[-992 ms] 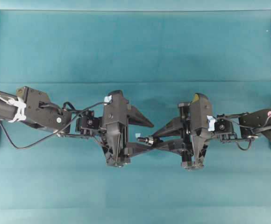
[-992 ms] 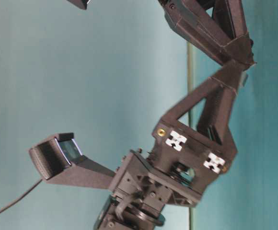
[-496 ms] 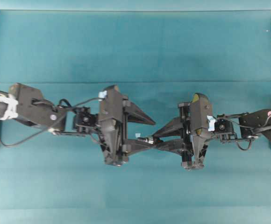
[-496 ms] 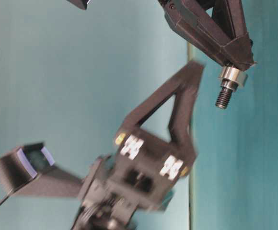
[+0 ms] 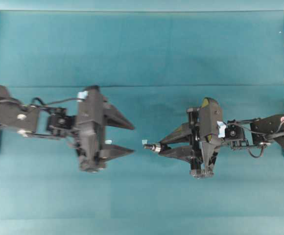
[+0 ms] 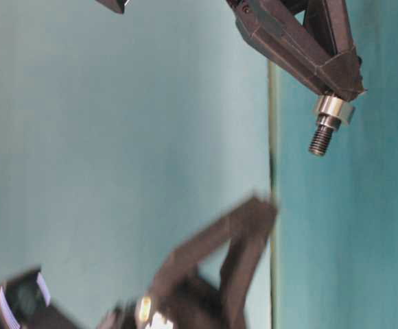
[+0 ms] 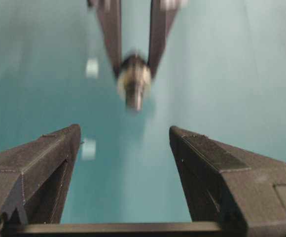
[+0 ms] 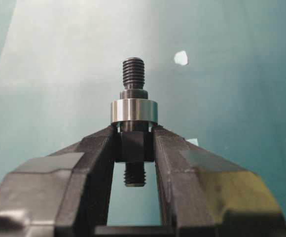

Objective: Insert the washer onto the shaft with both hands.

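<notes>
The left gripper (image 5: 130, 139) hangs on the left of the overhead view with its two pointed fingers (image 7: 44, 163) spread wide and nothing between them — its arm stretches in from the left edge. The right gripper (image 5: 156, 147) faces it from the right, well apart, jaws clamped tight on the shaft (image 8: 133, 123) — its arm runs level to the right edge.

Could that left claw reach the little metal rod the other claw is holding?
Probably yes. The left gripper is open and facing the shaft, which sticks out free from the right gripper, with only bare cloth between them.
</notes>
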Controlling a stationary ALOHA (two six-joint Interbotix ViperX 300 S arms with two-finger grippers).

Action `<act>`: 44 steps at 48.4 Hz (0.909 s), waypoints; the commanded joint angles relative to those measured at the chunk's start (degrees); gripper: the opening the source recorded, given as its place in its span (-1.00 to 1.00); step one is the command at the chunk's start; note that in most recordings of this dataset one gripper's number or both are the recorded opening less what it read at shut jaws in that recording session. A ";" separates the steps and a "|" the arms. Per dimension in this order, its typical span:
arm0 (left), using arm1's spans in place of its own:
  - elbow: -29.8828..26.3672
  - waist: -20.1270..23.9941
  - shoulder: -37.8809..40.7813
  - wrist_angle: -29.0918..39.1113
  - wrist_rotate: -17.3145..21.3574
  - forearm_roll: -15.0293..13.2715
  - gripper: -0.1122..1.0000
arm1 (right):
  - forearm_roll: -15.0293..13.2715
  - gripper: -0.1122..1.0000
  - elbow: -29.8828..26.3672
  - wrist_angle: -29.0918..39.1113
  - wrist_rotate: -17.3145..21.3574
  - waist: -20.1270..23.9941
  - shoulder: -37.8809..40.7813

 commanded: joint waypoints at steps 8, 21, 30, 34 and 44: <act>3.34 -0.09 -8.09 3.69 0.53 0.18 0.63 | 0.09 -0.80 -0.62 -0.44 0.35 0.18 -0.53; 7.56 -0.09 -15.64 8.53 0.44 0.18 0.62 | 0.09 -0.80 -0.62 -0.44 0.35 0.18 -0.53; 9.40 -0.09 -18.90 9.23 0.44 0.18 0.62 | 0.09 -0.80 -0.62 -0.44 0.35 0.18 -0.53; 9.84 -0.09 -19.51 9.23 0.44 0.18 0.62 | 0.09 -0.80 -0.62 -0.44 0.35 0.18 -0.53; 10.02 -0.09 -19.78 9.84 0.44 0.18 0.62 | 0.09 -0.80 -0.62 -0.18 0.35 0.18 -0.53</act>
